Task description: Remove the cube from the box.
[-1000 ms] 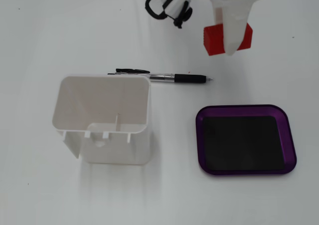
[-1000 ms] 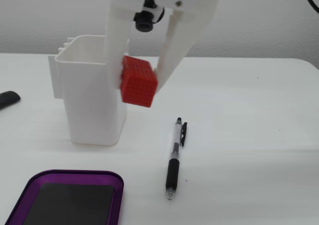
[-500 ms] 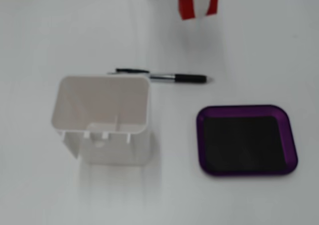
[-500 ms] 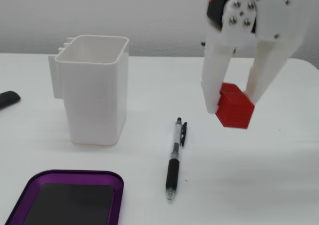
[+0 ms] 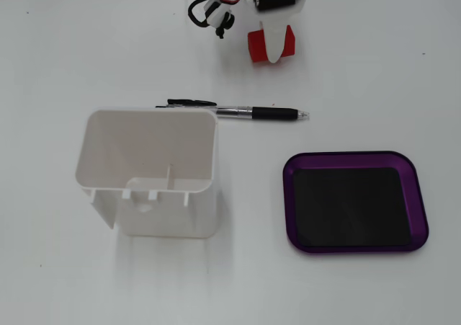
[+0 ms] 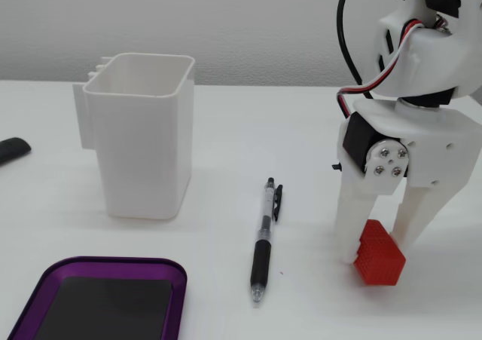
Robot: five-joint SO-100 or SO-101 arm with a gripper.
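Note:
The red ribbed cube sits at the far edge of the table in a fixed view, well away from the purple tray. The tray's black floor is bare. My gripper stands over the cube with one white finger across its near face. In a fixed view from the side, the cube sits slightly tilted between the two white fingers at table level. The gripper is closed on it. The tray is at the bottom left there.
A tall white plastic bin stands left of the tray; it also shows in a fixed view. A black and silver pen lies between the bin and the gripper, and shows again. A dark object lies at the left edge.

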